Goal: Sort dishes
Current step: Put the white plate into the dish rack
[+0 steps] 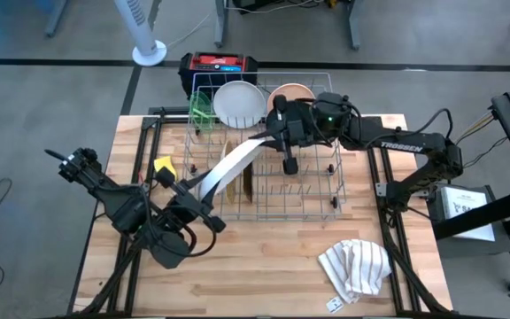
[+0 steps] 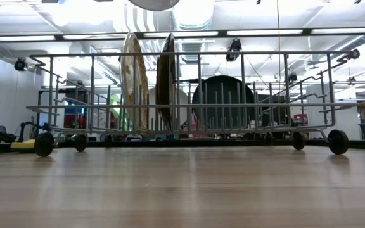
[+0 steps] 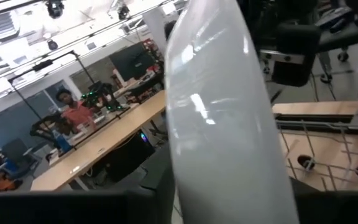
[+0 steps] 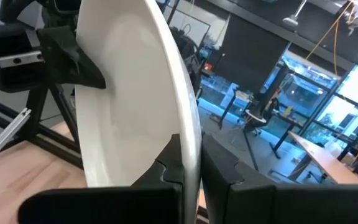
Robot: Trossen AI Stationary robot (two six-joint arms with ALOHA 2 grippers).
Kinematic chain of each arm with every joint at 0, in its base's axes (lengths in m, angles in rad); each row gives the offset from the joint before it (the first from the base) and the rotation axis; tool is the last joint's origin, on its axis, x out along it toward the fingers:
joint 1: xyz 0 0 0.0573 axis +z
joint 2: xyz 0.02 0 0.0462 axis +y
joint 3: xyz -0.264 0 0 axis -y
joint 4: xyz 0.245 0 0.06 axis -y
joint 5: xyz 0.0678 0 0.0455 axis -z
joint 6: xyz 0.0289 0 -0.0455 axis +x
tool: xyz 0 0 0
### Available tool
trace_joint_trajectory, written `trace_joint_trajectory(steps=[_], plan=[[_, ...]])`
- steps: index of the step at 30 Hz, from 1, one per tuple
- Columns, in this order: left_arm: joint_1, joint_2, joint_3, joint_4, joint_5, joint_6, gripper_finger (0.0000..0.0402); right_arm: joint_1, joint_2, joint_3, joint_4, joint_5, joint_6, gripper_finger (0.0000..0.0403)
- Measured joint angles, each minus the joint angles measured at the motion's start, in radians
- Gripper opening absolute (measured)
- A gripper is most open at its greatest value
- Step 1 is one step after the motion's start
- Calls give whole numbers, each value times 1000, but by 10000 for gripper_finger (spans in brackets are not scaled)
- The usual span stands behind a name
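A larger white plate point(image 1: 233, 164) hangs on edge above the left part of the wire dish rack point(image 1: 326, 190), slanting from near left to far right. My right gripper point(image 1: 271, 140) is shut on its far end. My left gripper point(image 1: 193, 190) is at its near end, where the plate point(image 3: 222, 112) fills the left wrist view. In the rack, a speckled tan plate point(image 2: 134, 82), a brown plate point(image 2: 166, 82) and a black dish point(image 2: 224, 101) stand on edge. A lime-green dish point(image 1: 202, 106), a white bowl point(image 1: 237, 102) and a peach bowl point(image 1: 292, 93) are at its far side. My right gripper pinches the white plate's rim point(image 4: 192, 134) at its far right end, one finger point(image 4: 173, 168) on each face. The fingers come in level from the table's far right. The plate stands on edge, and its lower edge point(image 2: 154, 5) is clear above the rack's top wire.
A yellow sponge point(image 1: 164, 166) lies left of the rack. A striped cloth point(image 1: 357, 266) lies on the near right of the table. A red and black box point(image 1: 220, 66) stands behind the rack. Bare wood runs along the near edge.
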Motion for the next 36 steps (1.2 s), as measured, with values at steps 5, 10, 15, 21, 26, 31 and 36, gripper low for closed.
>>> trace_joint_trajectory(steps=[5, 10, 15, 21, 26, 31, 36], plan=[[1, 0, 0, -10, -13, -3, 144, -1, 0, 0, 0, -3, -16, 12], [2, 0, 0, -30, -22, -4, 179, -2, -6, 0, 1, -8, -39, 12], [2, 0, 0, -49, -20, -7, 209, -11, -12, 0, -1, -13, -53, 12], [2, -1, 0, -48, -15, -1, 231, -17, -16, -1, -1, -18, -54, 12], [2, -3, 0, -50, 36, 15, 237, -21, -20, -2, -1, -20, -52, 12], [-1, -10, -1, -60, 47, 25, 238, -26, -35, -2, -4, -16, -51, 8], [-10, -33, -1, -61, 82, 26, 238, -33, -60, -2, -21, 11, -51, 5]])
